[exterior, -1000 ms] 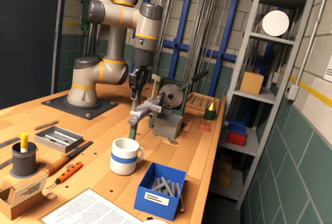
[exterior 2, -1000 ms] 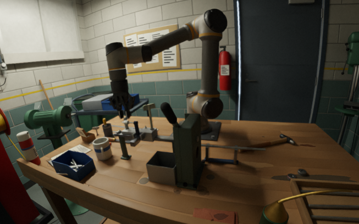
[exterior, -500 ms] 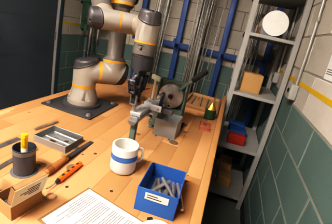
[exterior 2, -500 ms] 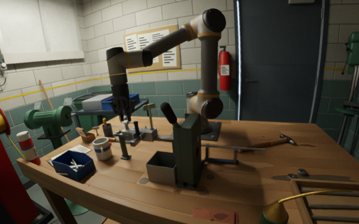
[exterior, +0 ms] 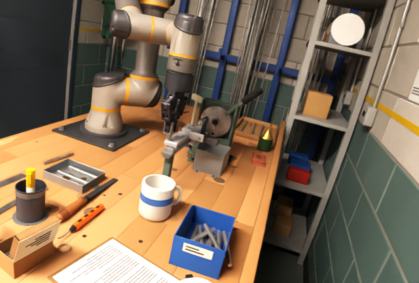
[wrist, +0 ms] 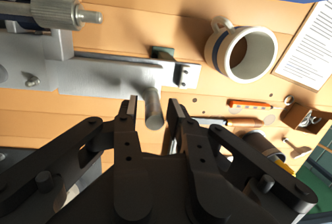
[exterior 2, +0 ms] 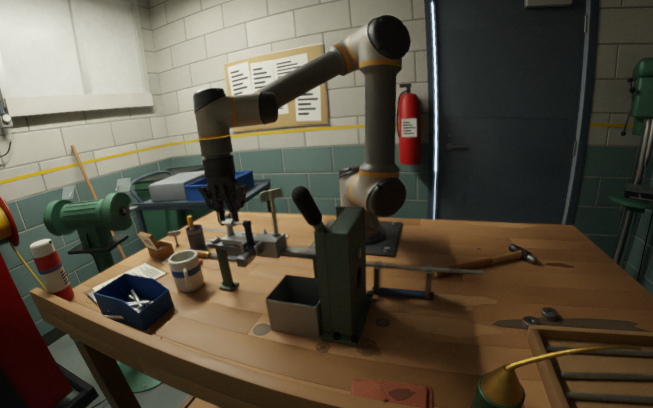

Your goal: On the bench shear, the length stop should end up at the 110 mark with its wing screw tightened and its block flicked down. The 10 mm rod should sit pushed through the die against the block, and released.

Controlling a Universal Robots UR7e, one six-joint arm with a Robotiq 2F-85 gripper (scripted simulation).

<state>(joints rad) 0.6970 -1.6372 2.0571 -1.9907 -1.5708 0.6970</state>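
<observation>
The length stop point(exterior: 176, 141) point(exterior 2: 239, 244) point(wrist: 108, 77) sits on a bar that reaches out from the green bench shear point(exterior: 216, 122) point(exterior 2: 341, 274) toward the mug. A short grey peg point(wrist: 153, 111) stands up from the stop, and my gripper point(exterior: 170, 127) point(exterior 2: 226, 213) point(wrist: 152, 106) hangs right over it, open, one finger on either side of the peg, holding nothing. A knurled knob point(wrist: 54, 7) sticks out of the stop's carriage. A grey rod point(exterior 2: 420, 268) lies on a support behind the shear, pointing into it.
The grey catch bin point(exterior: 211, 162) point(exterior 2: 293, 304) sits at the foot of the shear. A white mug with a blue band point(exterior: 157, 197) point(wrist: 243, 52) stands beside the stop's post, and a blue bin of rod offcuts point(exterior: 203, 239) lies nearer the bench edge.
</observation>
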